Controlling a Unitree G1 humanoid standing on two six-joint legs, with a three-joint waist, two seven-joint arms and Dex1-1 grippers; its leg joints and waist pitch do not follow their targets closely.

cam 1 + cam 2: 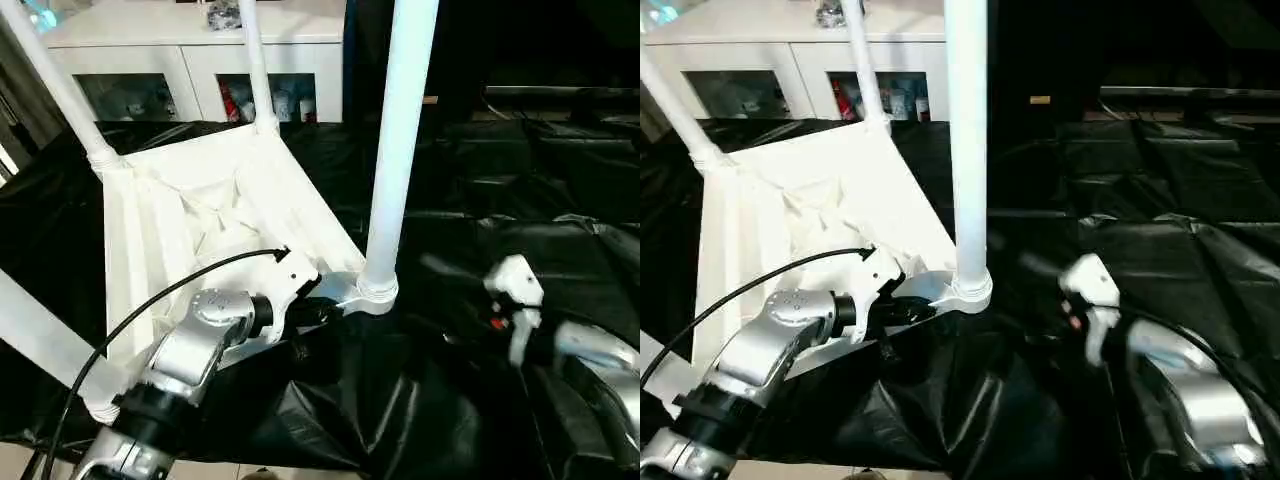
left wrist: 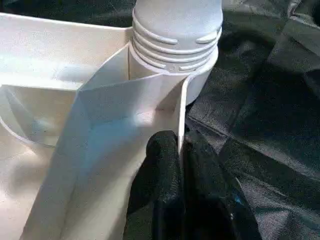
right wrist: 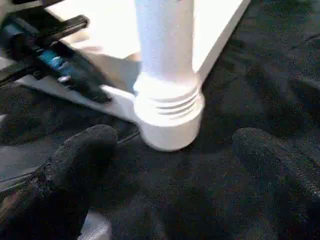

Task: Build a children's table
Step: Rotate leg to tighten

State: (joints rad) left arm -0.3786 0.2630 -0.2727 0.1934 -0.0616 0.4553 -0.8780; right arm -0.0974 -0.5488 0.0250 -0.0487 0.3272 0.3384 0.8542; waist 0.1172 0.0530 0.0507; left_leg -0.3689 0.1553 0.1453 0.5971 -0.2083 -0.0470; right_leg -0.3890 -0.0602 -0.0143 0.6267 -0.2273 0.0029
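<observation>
Silver forearms fill the foreground, and the left gripper (image 1: 305,290) is pinched tight on the thin edge rib of the tabletop (image 1: 200,215), right beside the near corner socket (image 2: 200,82). Its fingers (image 2: 165,165) are pressed together with the white wall between them, so that corner is being held down. The children's table lies upside down on the black-draped work table (image 1: 520,180), ribbed underside facing up, and 4 legs are in view: the near leg (image 1: 400,140) standing in that gripped corner, 1 far leg (image 1: 256,60) at the back corner, 1 leg (image 1: 55,85) at the back left, and 1 leg (image 1: 40,345) slanting out at the front left.

Over on the other side, the right gripper (image 3: 185,165) is spread wide, its 2 black fingers (image 3: 75,165) low on the cloth either side of the near socket, close but not touching it. Looks like the last-leg stage: the left steadies the top while the right lines up on the leg's base. Next, I'd say, the right needs to close around that leg just above the threaded collar and twist or press it home, keeping it upright so the thread doesn't bind.

Crumpled black cloth covers the work table, and a white cabinet (image 1: 190,45) with glass doors stands behind.
</observation>
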